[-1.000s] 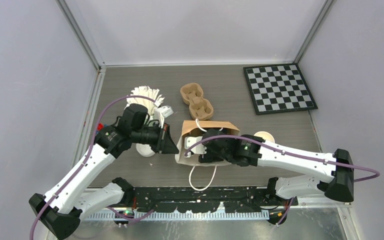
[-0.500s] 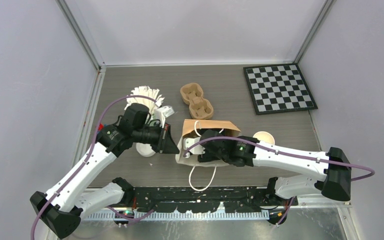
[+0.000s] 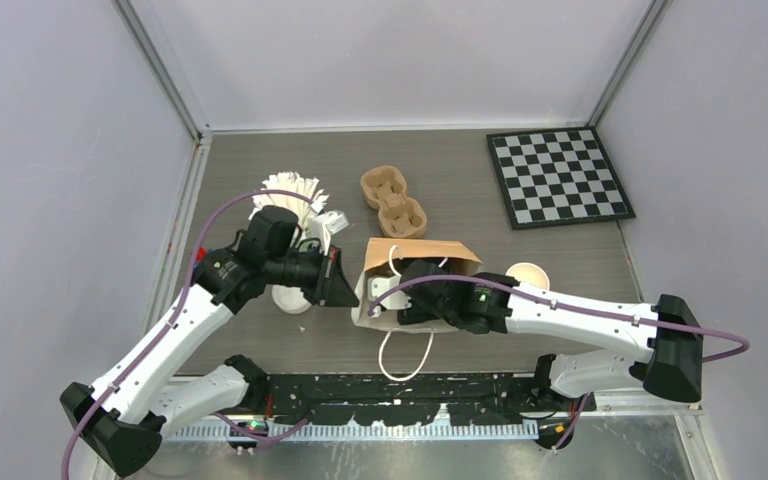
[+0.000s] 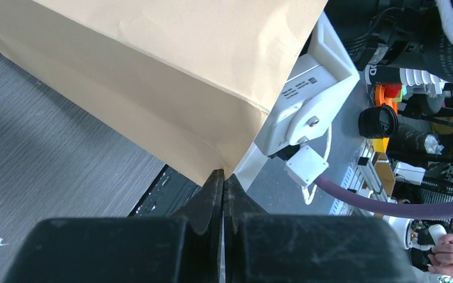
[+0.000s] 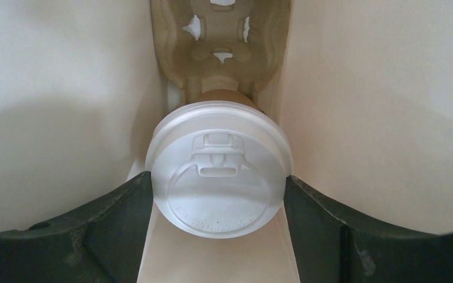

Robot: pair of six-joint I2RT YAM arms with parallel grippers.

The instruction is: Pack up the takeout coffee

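Note:
The takeout coffee shows in the right wrist view as a round white lid (image 5: 218, 168) on a brown cup (image 5: 224, 94). It is inside the brown paper bag (image 3: 430, 255), above a pulp carrier (image 5: 221, 47) at the bag's bottom. My right gripper (image 5: 218, 188) reaches into the bag, its two fingers (image 5: 124, 218) pressed against opposite sides of the lid. From above the cup is hidden by the right gripper (image 3: 405, 300). My left gripper (image 4: 223, 177) is shut on the bag's edge (image 4: 212, 159), at the bag's left side (image 3: 350, 292).
A second pulp cup carrier (image 3: 393, 201) lies behind the bag. A chessboard (image 3: 558, 177) sits at the back right. An open lidless cup (image 3: 527, 273) stands right of the bag. Thin white sticks are behind my left arm. The bag's string handle (image 3: 405, 355) loops toward the near edge.
My right arm has shifted slightly left, with the gripper still in the bag. The left gripper has kept its pinch on the bag edge without moving.

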